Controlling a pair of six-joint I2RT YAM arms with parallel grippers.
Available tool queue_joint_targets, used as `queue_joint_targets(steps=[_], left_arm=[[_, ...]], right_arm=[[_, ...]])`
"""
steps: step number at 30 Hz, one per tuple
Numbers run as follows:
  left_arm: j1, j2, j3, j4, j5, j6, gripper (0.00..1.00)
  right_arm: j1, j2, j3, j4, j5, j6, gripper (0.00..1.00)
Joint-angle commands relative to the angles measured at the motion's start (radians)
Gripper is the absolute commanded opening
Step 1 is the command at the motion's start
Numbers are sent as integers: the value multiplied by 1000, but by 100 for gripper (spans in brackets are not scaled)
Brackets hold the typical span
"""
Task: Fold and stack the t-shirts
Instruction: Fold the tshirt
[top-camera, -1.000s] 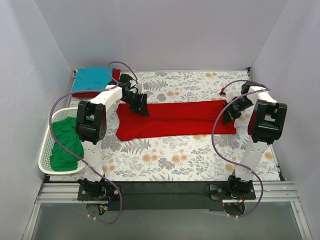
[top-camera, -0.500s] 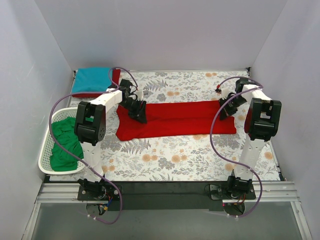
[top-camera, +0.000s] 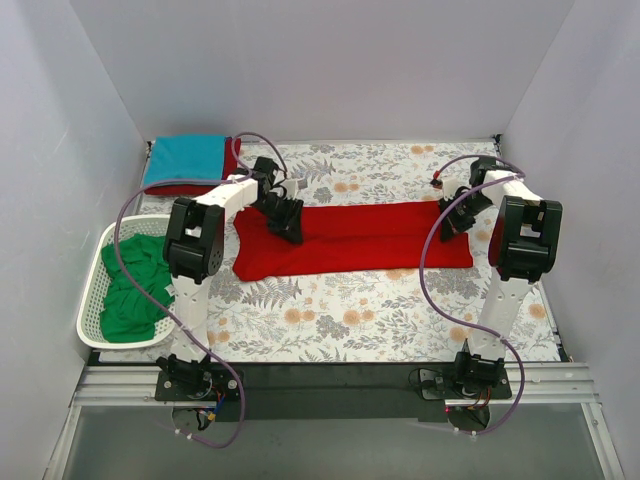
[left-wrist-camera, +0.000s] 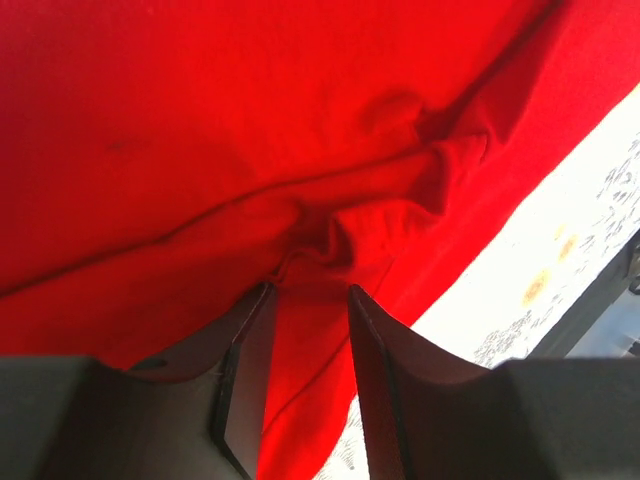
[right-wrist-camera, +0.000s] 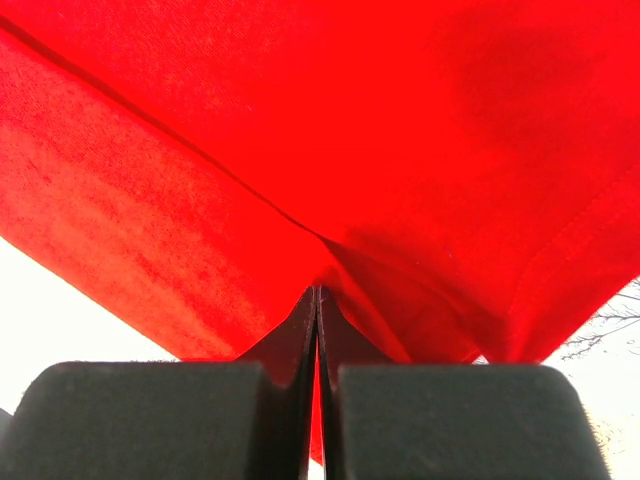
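**Left tool slides right over the red shirt's left end**

Since half a second ago, the left arm's elbow has swung in toward the middle of the top view. The left tool (top-camera: 289, 224) has moved a little to the right over the shirt's left end. The right arm has kept its place at the shirt's right end.

The bright red t-shirt (top-camera: 350, 238) lies as a long band across the centre of the floral tabletop (top-camera: 350, 315), folded lengthwise. In the left wrist view, the left tool's jaws stand apart, tips down on the cloth. The cloth is puckered into a small bunch just ahead of the tips, and red cloth shows in the gap between them. The right tool (top-camera: 452, 216) sits at the shirt's upper right corner. In the right wrist view its jaws are pressed together, and a fold of the red cloth runs down to their tips, with a thin red sliver showing between them.

At the upper left of the top view, a folded teal blue t-shirt (top-camera: 185, 158) rests on a darker red t-shirt (top-camera: 234, 152), whose edge shows at its right side. At the left edge, a crumpled green t-shirt (top-camera: 133, 285) fills a white basket (top-camera: 90, 312).
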Motion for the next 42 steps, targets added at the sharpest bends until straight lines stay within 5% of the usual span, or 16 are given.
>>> queue_joint_targets(steps=[1,9,25,32,42], left_arm=[[-19,26,72,34,-11,-21,33],[-23,50,207,77,-26,-77,33],[6,-31,186,253,-48,-172,43],[17,-114,117,39,-121,-37,36],[-16,-13,94,-12,-209,-29,30]], right_arm=[[-4,-28,-6,7,-3,5,1],[-4,-30,-4,4,-1,3,1],[-4,-56,-12,-1,-15,-15,1],[-4,-83,-9,-11,-16,-41,1],[-4,-79,-3,-25,-4,-53,1]])
